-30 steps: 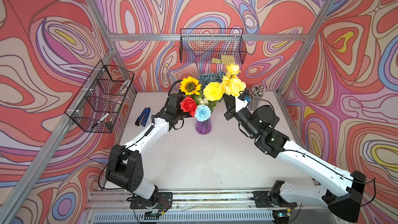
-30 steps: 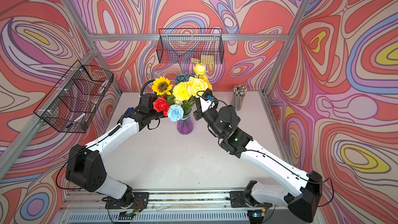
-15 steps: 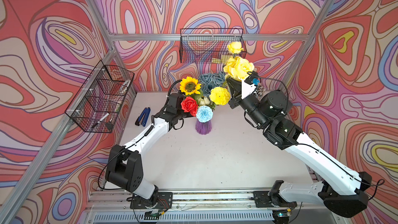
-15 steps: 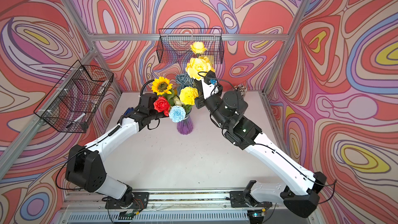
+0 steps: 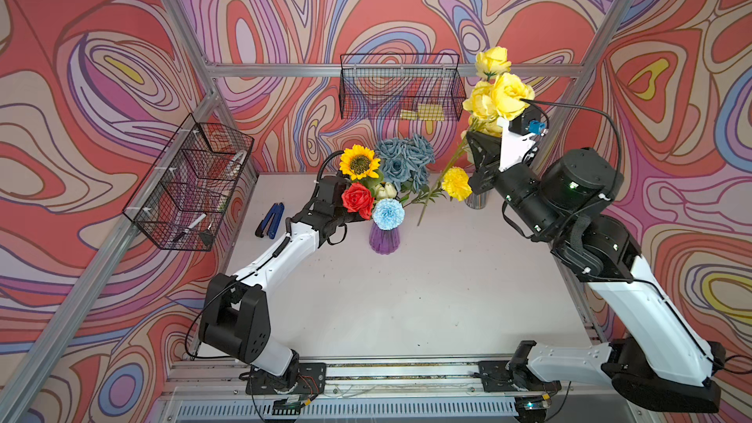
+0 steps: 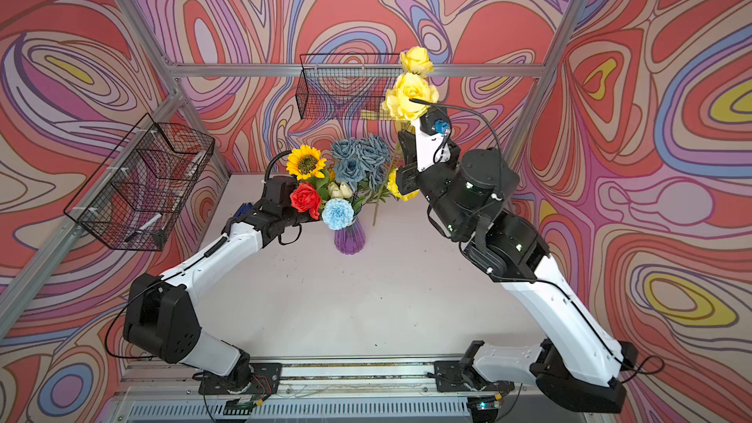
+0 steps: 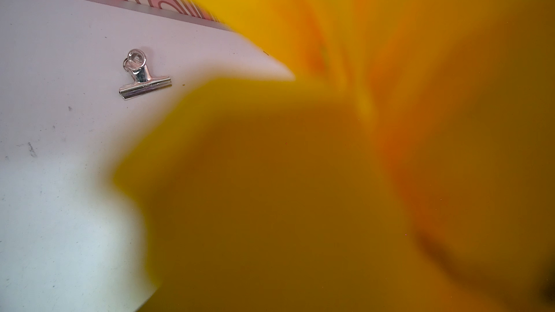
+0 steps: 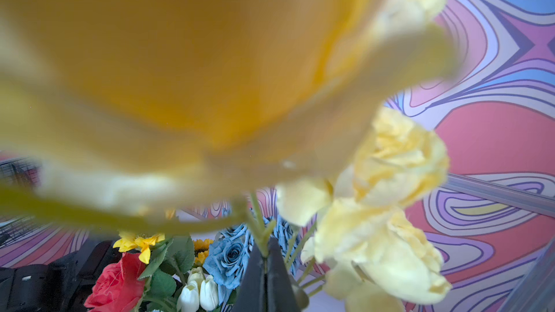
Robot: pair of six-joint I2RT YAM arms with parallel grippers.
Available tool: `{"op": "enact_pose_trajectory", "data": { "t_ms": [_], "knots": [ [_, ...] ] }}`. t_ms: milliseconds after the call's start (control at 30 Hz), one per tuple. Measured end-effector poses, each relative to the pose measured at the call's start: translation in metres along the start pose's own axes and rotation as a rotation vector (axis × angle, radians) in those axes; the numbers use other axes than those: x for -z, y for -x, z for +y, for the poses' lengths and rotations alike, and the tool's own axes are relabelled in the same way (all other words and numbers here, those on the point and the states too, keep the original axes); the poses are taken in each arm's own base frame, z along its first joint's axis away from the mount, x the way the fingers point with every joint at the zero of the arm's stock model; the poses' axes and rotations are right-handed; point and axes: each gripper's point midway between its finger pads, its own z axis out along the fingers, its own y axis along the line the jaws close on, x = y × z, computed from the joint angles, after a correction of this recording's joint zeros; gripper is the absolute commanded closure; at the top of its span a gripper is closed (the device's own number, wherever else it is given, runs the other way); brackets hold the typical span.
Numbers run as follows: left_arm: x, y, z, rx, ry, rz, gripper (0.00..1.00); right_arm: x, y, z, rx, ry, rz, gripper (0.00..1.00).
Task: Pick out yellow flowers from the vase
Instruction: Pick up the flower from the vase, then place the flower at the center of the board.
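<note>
The right wrist view shows me the right gripper (image 8: 265, 258) properly: its fingers are pressed together on the green stem of the yellow rose spray (image 8: 396, 151), and the blooms fan out just past the fingertips. In both top views that spray sits high above the vase (image 5: 384, 240), toward the right arm's side. Its stem ends hang free of the neck, and the yellow carnation (image 5: 456, 183) leans out of the vase. The blooms crowd the corner of the back wire basket (image 5: 401, 56), while bare table (image 5: 407, 299) lies open in front of the vase. A sunflower (image 5: 358, 162) stands in the vase. The left gripper's fingers hide behind the red rose (image 5: 358, 201). The left wrist view gives only blurred yellow petals and a silver binder clip (image 7: 144, 78), so I can't tell how those fingers stand.
</note>
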Motion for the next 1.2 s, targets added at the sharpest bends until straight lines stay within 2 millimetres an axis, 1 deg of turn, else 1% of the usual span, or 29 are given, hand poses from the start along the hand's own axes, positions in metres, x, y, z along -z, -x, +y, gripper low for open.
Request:
{"op": "enact_pose_trajectory", "data": {
  "t_ms": [167, 300, 467, 567, 633, 700, 767, 833, 867, 933, 1000, 1067, 1133, 1200],
  "knots": [
    [0.000, 0.000, 0.000, 0.001, 0.000, 0.000, 0.31, 0.014, 0.003, -0.012, -0.004, -0.034, -0.009, 1.00],
    [0.000, 0.000, 0.000, 0.000, 0.000, 0.000, 0.31, 0.018, 0.004, -0.016, -0.009, -0.047, -0.008, 1.00],
    [0.001, -0.001, 0.000, 0.000, -0.001, -0.002, 0.31, 0.019, -0.012, -0.014, -0.011, -0.040, 0.046, 1.00],
    [0.001, -0.001, 0.000, 0.000, -0.001, -0.002, 0.31, 0.025, -0.016, -0.010, -0.025, -0.004, 0.047, 1.00],
    [0.001, -0.001, 0.000, 0.000, -0.001, -0.002, 0.31, 0.029, -0.011, -0.006, -0.039, 0.033, 0.028, 1.00],
    [0.001, -0.001, 0.000, 0.000, -0.002, -0.003, 0.31, 0.028, 0.003, 0.000, -0.052, 0.073, -0.004, 1.00],
    [0.001, -0.001, 0.000, -0.001, -0.006, -0.005, 0.31, 0.022, 0.025, 0.011, -0.071, 0.128, -0.056, 1.00],
    [0.001, -0.002, 0.000, 0.001, -0.010, -0.009, 0.31, 0.011, 0.038, 0.024, -0.081, 0.183, -0.091, 1.00],
    [0.001, -0.002, 0.000, 0.001, -0.011, -0.011, 0.31, 0.003, 0.041, 0.032, -0.082, 0.211, -0.100, 1.00],
    [0.002, -0.003, 0.000, 0.002, -0.013, -0.014, 0.31, -0.013, 0.042, 0.047, -0.078, 0.252, -0.100, 1.00],
    [0.003, -0.003, 0.000, 0.003, -0.013, -0.016, 0.31, -0.032, 0.035, 0.061, -0.064, 0.282, -0.082, 1.00],
    [0.003, -0.003, 0.000, 0.003, -0.013, -0.015, 0.31, -0.047, 0.029, 0.070, -0.051, 0.294, -0.065, 1.00],
    [0.003, -0.003, 0.000, 0.003, -0.013, -0.015, 0.31, -0.055, 0.025, 0.075, -0.038, 0.296, -0.058, 1.00],
    [0.003, -0.003, 0.000, 0.003, -0.014, -0.015, 0.31, -0.055, 0.027, 0.074, -0.029, 0.291, -0.065, 1.00]
  ]
}}
